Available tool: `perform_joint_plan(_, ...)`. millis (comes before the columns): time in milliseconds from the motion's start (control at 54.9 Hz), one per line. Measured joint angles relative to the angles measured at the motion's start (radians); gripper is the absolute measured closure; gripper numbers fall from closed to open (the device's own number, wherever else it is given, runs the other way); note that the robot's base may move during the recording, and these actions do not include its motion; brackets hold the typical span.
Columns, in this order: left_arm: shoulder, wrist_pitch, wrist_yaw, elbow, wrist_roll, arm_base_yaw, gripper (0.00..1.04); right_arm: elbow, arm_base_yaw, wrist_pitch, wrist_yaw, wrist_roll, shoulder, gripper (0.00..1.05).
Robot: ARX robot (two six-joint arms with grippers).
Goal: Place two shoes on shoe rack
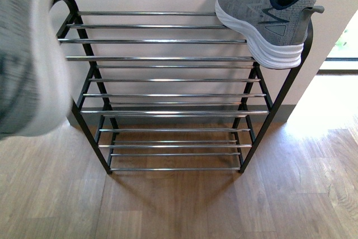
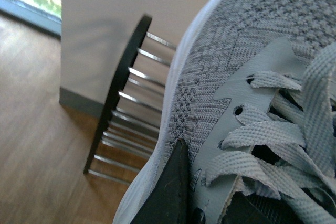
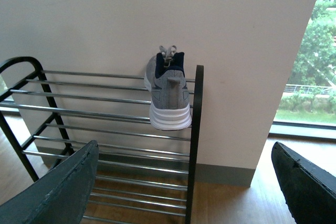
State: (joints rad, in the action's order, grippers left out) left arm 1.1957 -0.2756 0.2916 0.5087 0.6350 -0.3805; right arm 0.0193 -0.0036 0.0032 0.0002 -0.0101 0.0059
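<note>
Grey knit sneaker sits atop black-framed chrome-bar shoe rack; second sneaker gripped by left fingers; right fingers wide, empty. Half done.

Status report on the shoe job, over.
Left gripper shut on second grey sneaker, held off the shoe rack's left end. Right gripper open, empty. First grey sneaker on top tier, right end, heel overhanging. Rest of top tier unobstructed.
</note>
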Motion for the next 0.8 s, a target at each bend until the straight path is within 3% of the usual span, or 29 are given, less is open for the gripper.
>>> perform_joint_plan(346,0.464,0.043,-0.065,0.301,0.235,-0.069,1.03,0.000,0.000,0.000,0.000,0.000,0.000,0.09)
perform_joint_plan(802,0.857,0.247,-0.121,0.870,0.439,-0.100,1.03,0.000,0.000,0.000,0.000,0.000,0.000,0.09)
